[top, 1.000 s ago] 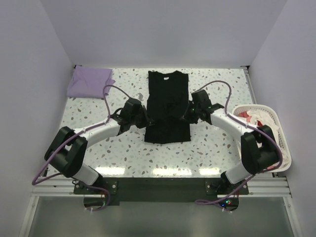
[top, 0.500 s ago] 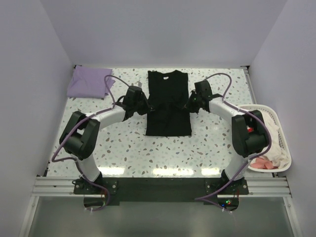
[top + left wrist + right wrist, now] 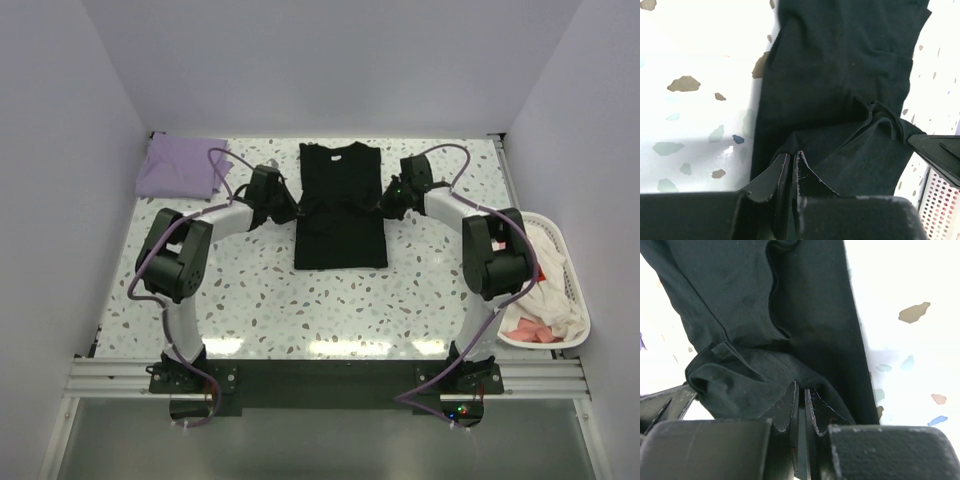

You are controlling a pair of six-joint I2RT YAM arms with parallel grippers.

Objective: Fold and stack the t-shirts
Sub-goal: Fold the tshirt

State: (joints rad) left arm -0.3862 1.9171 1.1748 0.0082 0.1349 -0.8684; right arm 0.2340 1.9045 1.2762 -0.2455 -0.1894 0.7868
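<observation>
Speckled bench (image 3: 250,300) with pale walls (image 3: 330,70) around it: that is where I work. The black t-shirt (image 3: 340,235) lies flat near the middle of the bench, a bit toward the far edge, with its neck end away from me.

My left gripper (image 3: 791,156) is at the shirt's left side, about halfway along it. Its two fingers are pressed close together, with a bit of black cloth pinched between them. My right gripper (image 3: 801,389) is at the shirt's right side, across from the left one. Its fingers are pinched tight on black cloth too. Between my two grippers the cloth is bunched up in a soft ridge (the far part looks smooth).

The pale purple t-shirt (image 3: 178,166) sits folded in the far left corner of the bench, well apart from the black one. A white basket (image 3: 580,300) rests at the right edge of the bench, with white and pink clothes (image 3: 550,305) inside.
</observation>
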